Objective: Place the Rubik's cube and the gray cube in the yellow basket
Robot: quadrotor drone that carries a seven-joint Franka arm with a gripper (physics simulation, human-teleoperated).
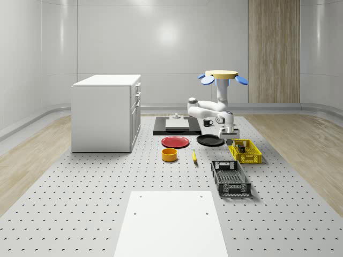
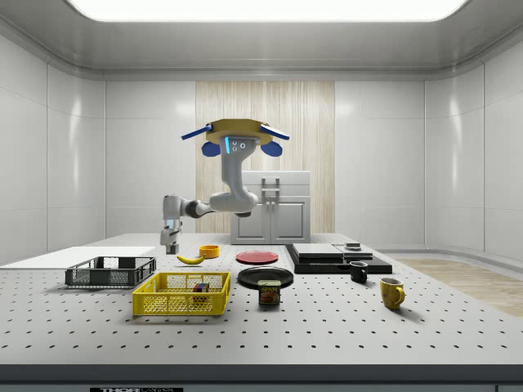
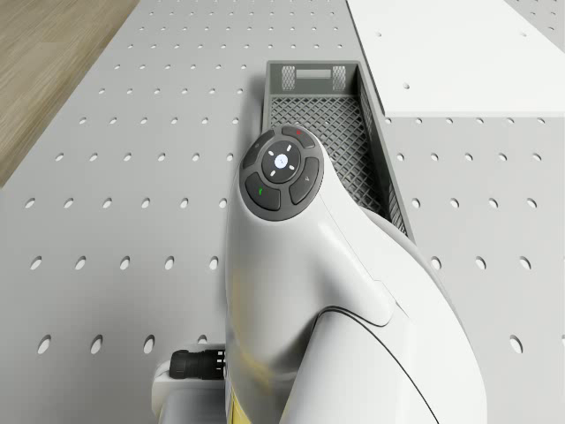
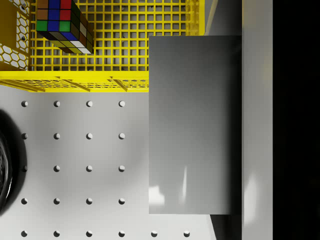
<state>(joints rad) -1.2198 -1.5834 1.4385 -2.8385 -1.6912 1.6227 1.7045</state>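
The yellow basket (image 1: 252, 156) (image 2: 167, 304) (image 4: 125, 80) stands on the perforated table with the Rubik's cube (image 2: 200, 287) (image 4: 62, 25) inside it. My gripper (image 1: 231, 138) (image 2: 170, 242) hangs a little above the table at the basket's far end, near the black plate. It is shut on the gray cube (image 4: 195, 125), which in the wrist view partly overlaps the basket's rim. One pale finger (image 4: 257, 125) shows beside the cube. The drone (image 1: 222, 75) (image 2: 235, 139) hovers high over the table behind the basket.
A black basket (image 1: 230, 178) (image 2: 110, 272) (image 3: 327, 124) lies beyond the yellow one. Nearby are a black plate (image 1: 210, 140), red plate (image 1: 176, 142), orange bowl (image 1: 169, 155), banana (image 1: 194, 156), a can (image 2: 270, 292) and mugs (image 2: 392, 291). A white cabinet (image 1: 107, 112) stands at the whole-scene view's left.
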